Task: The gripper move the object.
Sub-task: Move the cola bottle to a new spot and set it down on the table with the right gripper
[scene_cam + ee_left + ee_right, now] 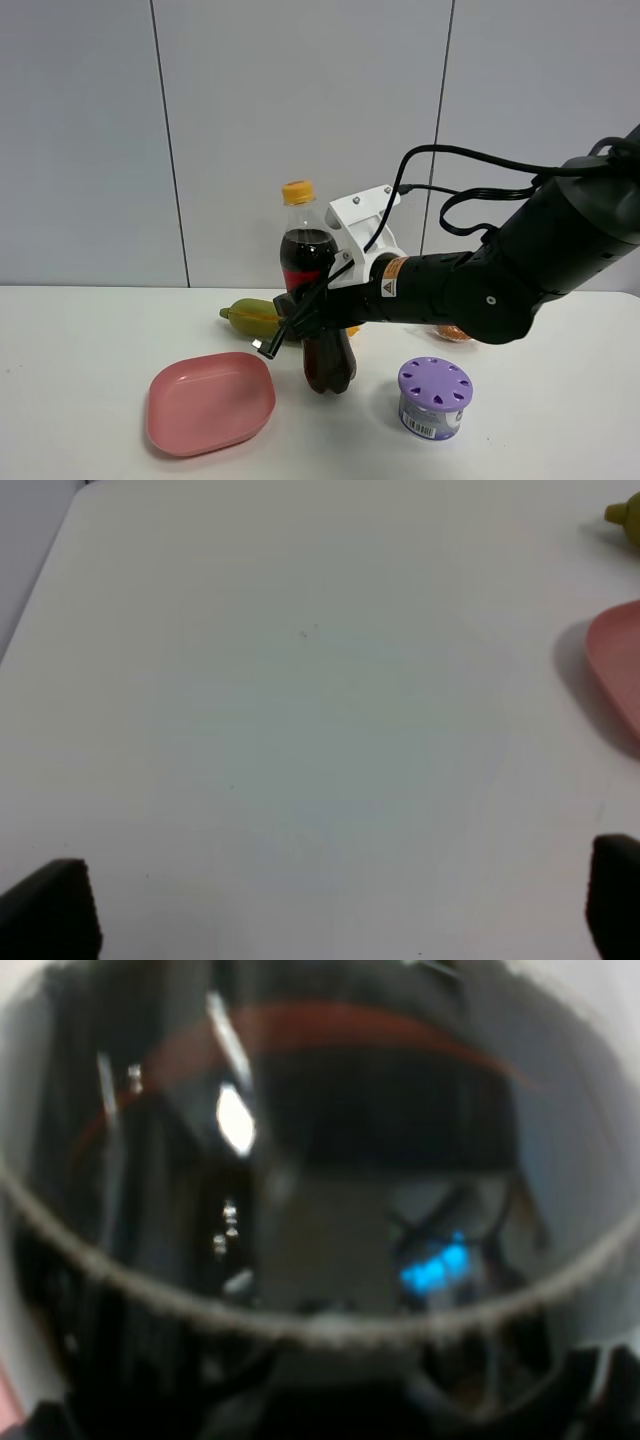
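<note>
The cola bottle (327, 362) leans to the left at the middle of the table, with dark cola, a red label and an orange-yellow cap. My right gripper (300, 320) reaches in from the right and is closed around the bottle's middle at the label. In the right wrist view the bottle (300, 1160) fills the frame, blurred and very close. I cannot tell if its base touches the table. My left gripper (330, 910) is open and empty over bare table; only its two fingertips (45, 910) show. It is out of the exterior view.
A pink plate (210, 402) lies left of the bottle; its edge shows in the left wrist view (615, 665). A purple-lidded canister (435, 397) stands at the front right. A yellow-green fruit (252, 318) lies behind the bottle. An orange item (455, 333) is partly hidden behind the arm.
</note>
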Robot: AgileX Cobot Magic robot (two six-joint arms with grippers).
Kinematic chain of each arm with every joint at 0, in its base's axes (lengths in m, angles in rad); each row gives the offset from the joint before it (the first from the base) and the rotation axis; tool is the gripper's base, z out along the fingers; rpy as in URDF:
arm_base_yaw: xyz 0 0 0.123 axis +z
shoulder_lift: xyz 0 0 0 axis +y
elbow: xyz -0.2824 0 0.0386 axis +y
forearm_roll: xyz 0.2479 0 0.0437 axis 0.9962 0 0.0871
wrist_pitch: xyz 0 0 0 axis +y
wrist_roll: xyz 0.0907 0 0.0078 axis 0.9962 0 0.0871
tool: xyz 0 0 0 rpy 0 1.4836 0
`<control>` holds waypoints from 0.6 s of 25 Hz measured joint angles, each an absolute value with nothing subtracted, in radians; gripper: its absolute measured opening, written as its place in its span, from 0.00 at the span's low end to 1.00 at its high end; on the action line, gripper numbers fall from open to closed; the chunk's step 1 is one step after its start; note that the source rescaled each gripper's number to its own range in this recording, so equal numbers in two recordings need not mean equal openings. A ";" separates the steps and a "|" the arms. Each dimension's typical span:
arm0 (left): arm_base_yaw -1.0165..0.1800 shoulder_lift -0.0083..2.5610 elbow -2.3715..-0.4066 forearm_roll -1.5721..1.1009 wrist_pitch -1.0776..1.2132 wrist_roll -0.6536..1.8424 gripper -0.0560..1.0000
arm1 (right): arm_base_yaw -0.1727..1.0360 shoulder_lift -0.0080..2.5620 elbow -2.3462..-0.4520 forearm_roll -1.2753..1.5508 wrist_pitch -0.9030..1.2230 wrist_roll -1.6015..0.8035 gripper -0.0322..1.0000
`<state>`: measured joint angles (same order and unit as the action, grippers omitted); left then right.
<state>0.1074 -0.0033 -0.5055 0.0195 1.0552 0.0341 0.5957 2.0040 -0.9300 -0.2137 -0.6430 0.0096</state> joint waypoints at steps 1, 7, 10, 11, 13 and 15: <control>0.107 -0.003 -0.506 0.019 1.055 0.034 1.00 | 0.596 2.004 -0.930 -0.214 -0.645 0.032 0.06; 0.107 -0.003 -0.506 0.019 1.055 0.034 1.00 | 0.596 1.992 -0.940 -0.214 -0.696 0.138 0.76; 0.107 -0.003 -0.506 0.019 1.055 0.034 1.00 | 0.596 1.992 -0.940 -0.214 -0.688 0.174 0.94; 0.107 -0.003 -0.506 0.019 1.055 0.034 1.00 | 0.596 1.992 -0.940 -0.214 -0.685 0.182 0.96; 0.107 -0.003 -0.506 0.019 1.055 0.034 1.00 | 0.596 1.992 -0.940 -0.214 -0.667 0.195 0.98; 0.107 -0.003 -0.506 0.019 1.055 0.034 1.00 | 0.596 1.992 -0.940 -0.214 -0.656 0.212 0.99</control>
